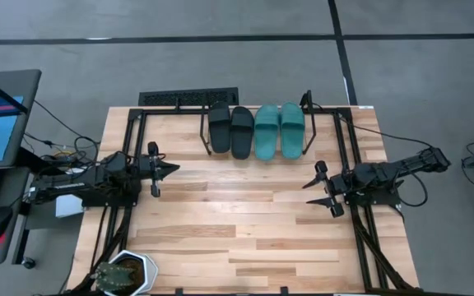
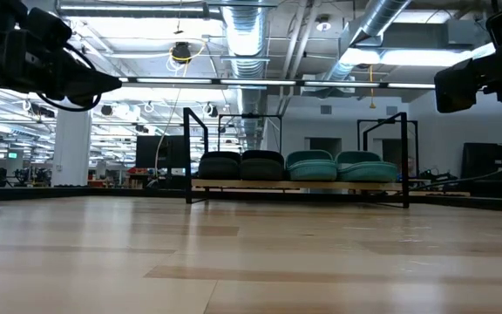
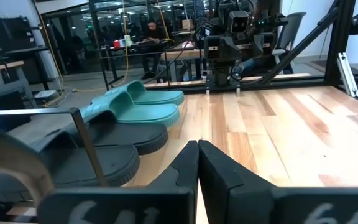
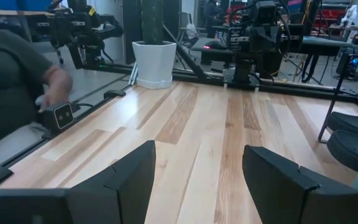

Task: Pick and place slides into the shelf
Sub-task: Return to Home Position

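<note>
**All 4 slides sitting on the shelf, both arms hanging clear**

The 2 black slides (image 1: 242,131) and 2 teal slides (image 1: 267,131) are lying side by side on the shelf (image 1: 205,136) at the far edge of the table (image 1: 245,230). The left gripper (image 1: 171,168) is hovering with fingers pressed together. The right gripper (image 1: 313,191) is hovering with fingers spread, holding nothing. The slides are looking light, soft and springy, so pinching the wide strap or sole edge would likely be gripping best.

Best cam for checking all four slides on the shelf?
High view: all four slides sit side by side on the shelf, unobstructed. Low view shows only their ends; left wrist, an overlapping oblique row; right wrist, just edges.
</note>
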`<state>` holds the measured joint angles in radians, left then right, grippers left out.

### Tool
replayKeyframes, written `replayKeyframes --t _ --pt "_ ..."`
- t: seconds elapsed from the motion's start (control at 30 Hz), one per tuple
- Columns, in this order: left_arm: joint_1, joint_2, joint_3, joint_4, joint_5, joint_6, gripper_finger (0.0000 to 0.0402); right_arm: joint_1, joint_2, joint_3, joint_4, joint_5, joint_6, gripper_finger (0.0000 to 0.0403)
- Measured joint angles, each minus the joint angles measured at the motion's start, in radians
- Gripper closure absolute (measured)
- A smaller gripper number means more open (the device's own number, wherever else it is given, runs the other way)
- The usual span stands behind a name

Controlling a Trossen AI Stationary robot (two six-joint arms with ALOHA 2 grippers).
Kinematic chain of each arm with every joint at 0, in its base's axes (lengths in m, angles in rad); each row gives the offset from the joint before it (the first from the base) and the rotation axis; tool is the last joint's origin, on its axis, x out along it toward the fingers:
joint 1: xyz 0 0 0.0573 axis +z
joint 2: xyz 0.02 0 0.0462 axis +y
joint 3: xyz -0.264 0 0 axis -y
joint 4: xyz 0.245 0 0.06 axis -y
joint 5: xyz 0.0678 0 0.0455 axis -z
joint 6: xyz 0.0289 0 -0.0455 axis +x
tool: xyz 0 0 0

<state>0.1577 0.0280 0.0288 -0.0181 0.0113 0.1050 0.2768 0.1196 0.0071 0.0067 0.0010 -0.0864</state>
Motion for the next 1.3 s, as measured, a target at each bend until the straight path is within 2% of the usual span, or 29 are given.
replayKeyframes --t 1.3 --pt "0.000 0.000 0.000 0.000 0.000 -0.009 0.0401 0.000 0.000 0.000 -0.001 0.000 0.000 0.0177"
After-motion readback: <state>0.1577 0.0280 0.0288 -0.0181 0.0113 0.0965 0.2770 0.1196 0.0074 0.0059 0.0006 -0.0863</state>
